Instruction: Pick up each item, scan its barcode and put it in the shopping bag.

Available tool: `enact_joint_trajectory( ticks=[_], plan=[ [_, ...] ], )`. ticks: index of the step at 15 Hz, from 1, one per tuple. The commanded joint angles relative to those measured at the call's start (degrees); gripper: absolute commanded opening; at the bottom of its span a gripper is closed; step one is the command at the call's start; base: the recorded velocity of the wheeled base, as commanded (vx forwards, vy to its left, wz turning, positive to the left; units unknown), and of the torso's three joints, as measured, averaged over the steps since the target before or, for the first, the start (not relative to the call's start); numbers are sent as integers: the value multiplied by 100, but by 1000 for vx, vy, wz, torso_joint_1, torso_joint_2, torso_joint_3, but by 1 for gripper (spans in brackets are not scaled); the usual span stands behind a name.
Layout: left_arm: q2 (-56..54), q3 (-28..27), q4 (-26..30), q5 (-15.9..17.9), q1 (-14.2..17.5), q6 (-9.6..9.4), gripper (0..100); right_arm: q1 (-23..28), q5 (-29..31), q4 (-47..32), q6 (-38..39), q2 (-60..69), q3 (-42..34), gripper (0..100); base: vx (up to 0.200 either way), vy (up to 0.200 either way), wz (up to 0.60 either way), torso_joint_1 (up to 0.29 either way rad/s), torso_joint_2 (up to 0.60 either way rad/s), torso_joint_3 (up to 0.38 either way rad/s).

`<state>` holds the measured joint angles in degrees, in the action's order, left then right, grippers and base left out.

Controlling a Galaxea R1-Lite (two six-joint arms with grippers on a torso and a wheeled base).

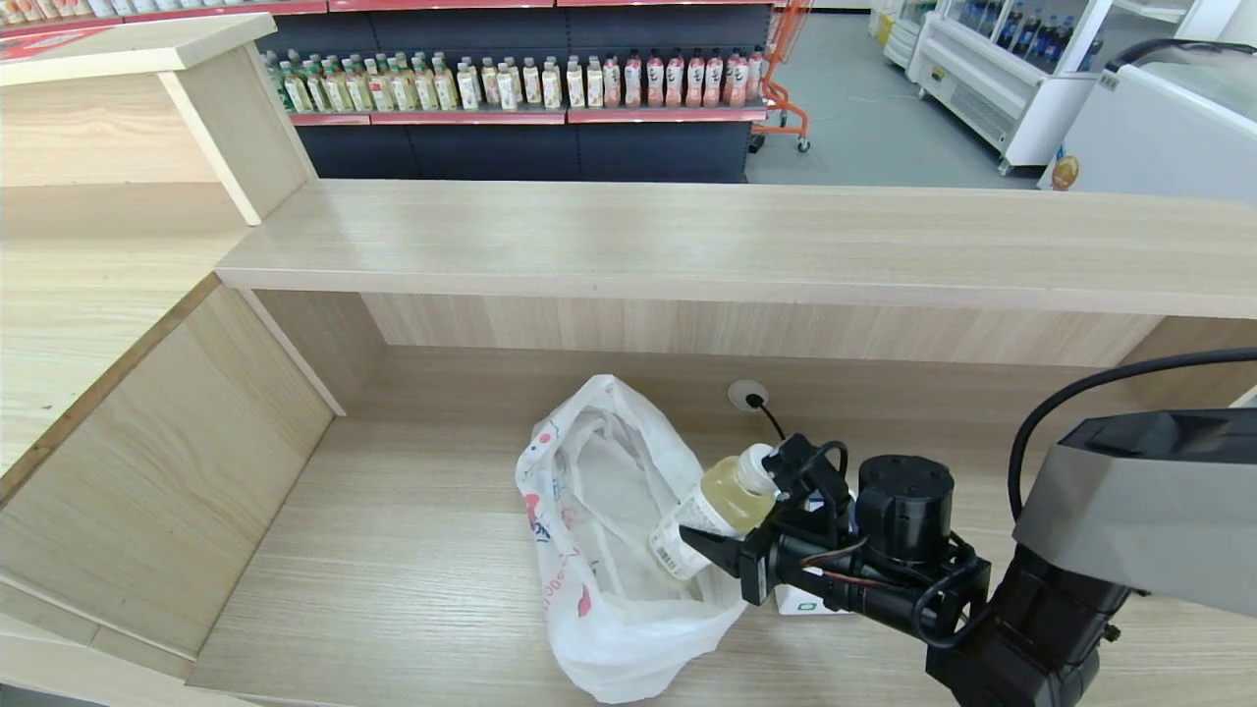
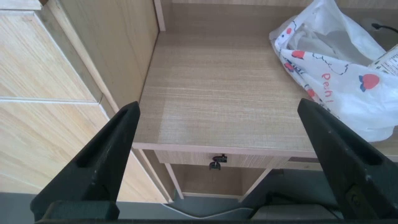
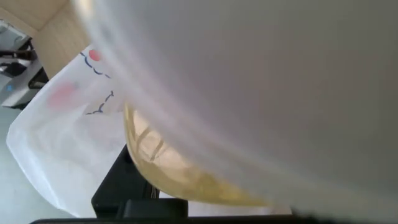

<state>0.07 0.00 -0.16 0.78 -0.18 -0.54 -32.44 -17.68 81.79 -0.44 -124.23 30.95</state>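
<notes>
The right gripper's (image 1: 751,503) black fingers clenched a rounded clear bottle (image 1: 715,506) of pale yellow liquid, white-capped and barcode-labelled. It was tilted over the mouth of the crinkled white printed shopping bag (image 1: 599,560) on the wood-grain bench (image 1: 393,589). The left gripper's (image 2: 219,111) fingers stood released, wide apart.

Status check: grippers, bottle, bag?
Right gripper shut on bottle, at shopping bag open mouth. Left gripper open, empty, over counter edge. Nothing blocking bag mouth.

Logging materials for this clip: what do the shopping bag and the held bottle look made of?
The shopping bag: thin white plastic film, likely; crumpled, translucent, slightly glossy. The bottle: probably clear plastic; yellowish liquid shows through, white cap, printed label.
</notes>
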Motion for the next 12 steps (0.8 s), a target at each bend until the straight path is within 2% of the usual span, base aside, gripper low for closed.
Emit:
enact_joint_trajectory(
  ticks=[1, 6, 9, 12],
  plan=[
    [1, 0, -2, 1, 1, 1, 100, 159, -25, 127, -211, -206, 60, 0, 0, 0, 0, 0, 0, 0],
    [1, 0, -2, 1, 1, 1, 100, 212, -403, 180, -281, -206, 60, 0, 0, 0, 0, 0, 0, 0],
    [1, 0, -2, 1, 1, -8, 100, 203, -834, 435, -281, -242, -72, 0, 0, 0, 0, 0, 0, 0],
    [1, 0, -2, 1, 1, -8, 100, 203, -887, 496, -290, -250, -98, 0, 0, 0, 0, 0, 0, 0]
  ],
)
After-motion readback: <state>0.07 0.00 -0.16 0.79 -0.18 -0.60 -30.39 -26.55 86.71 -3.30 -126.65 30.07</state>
